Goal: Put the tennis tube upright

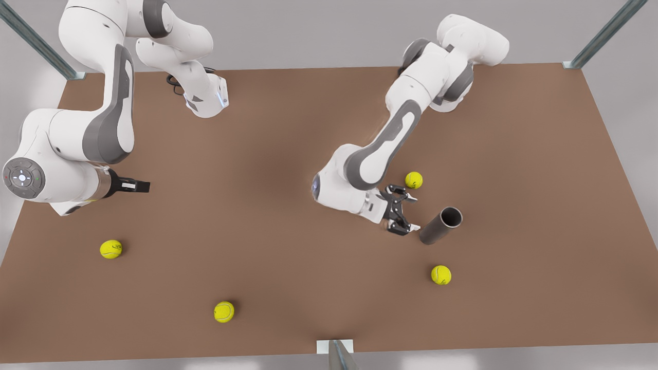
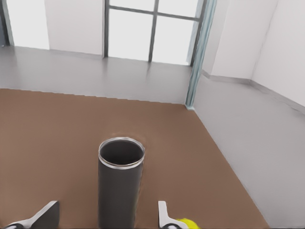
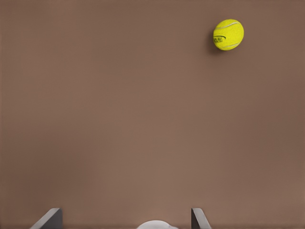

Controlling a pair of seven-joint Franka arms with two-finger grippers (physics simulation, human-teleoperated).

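- The tennis tube (image 1: 440,226) is dark grey with a silvery rim and a hollow dark inside. It stands upright on the brown counter (image 1: 288,257) at the front view's right.
- No writing can be read on it.
- The left pincer (image 1: 407,215) is spread wide just beside the tube's closed end and holds nothing.
- The right pincer (image 1: 138,185) waits at the far left, released and empty.

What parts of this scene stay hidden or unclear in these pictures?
- Grey tennis tube with a silvery rim: its bottom end is cut off by the edge in the left wrist view; its dark inside hides its depth.
- Left gripper, open beside the tube: in its wrist view the fingers are cut off.
- Right gripper, waiting at the front view's left: side-on, so its finger gap is unreadable there.
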